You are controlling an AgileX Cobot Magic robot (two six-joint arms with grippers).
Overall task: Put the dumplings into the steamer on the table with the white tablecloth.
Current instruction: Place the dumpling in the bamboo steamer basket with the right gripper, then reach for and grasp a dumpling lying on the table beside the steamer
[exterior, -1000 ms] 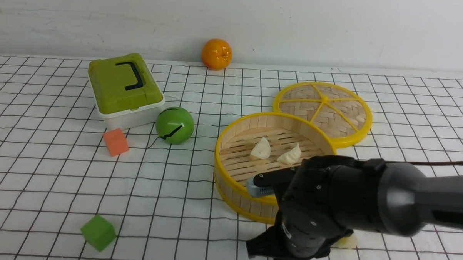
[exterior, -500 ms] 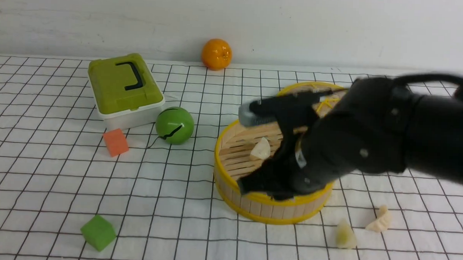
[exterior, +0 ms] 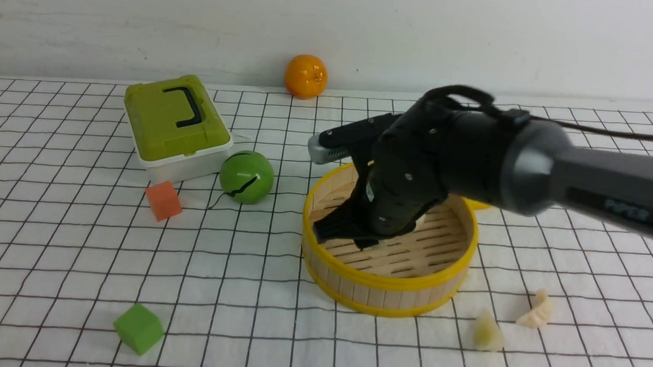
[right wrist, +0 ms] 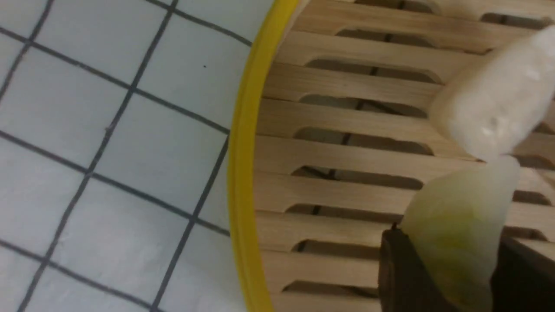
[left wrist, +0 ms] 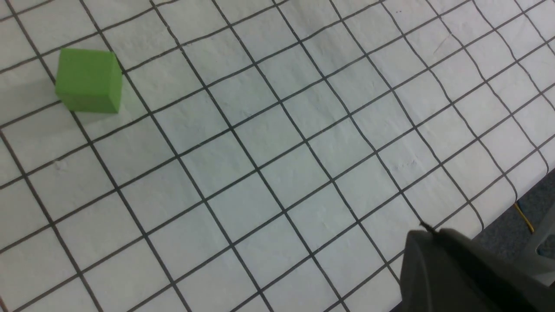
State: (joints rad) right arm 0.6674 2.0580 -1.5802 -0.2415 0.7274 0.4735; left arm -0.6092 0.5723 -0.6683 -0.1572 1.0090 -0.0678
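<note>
My right gripper (exterior: 349, 233) reaches down inside the steamer (exterior: 393, 294), over the left part of its slatted floor. In the right wrist view it (right wrist: 451, 249) is shut on a pale green dumpling (right wrist: 459, 216), held just above the slats. A cream dumpling (right wrist: 498, 104) lies on the floor beside it, inside the yellow rim (right wrist: 243, 173). On the white tablecloth (exterior: 247, 278) to the right of the steamer lie a pale green dumpling (exterior: 487, 333) and a cream one (exterior: 536, 311). My left gripper (left wrist: 427, 234) is shut and empty over the cloth near the table's edge.
A green lunchbox (exterior: 176, 124), a green ball (exterior: 246, 176) and an orange cube (exterior: 163, 200) stand left of the steamer. An orange (exterior: 305, 76) sits by the back wall. A green cube (exterior: 138, 327) (left wrist: 89, 80) lies front left. The arm hides most of the woven lid (exterior: 475, 204).
My right arm rose from the table's front edge, swung over the steamer and came down into it, carrying the green dumpling. Two dumplings it was covering on the cloth now show.
</note>
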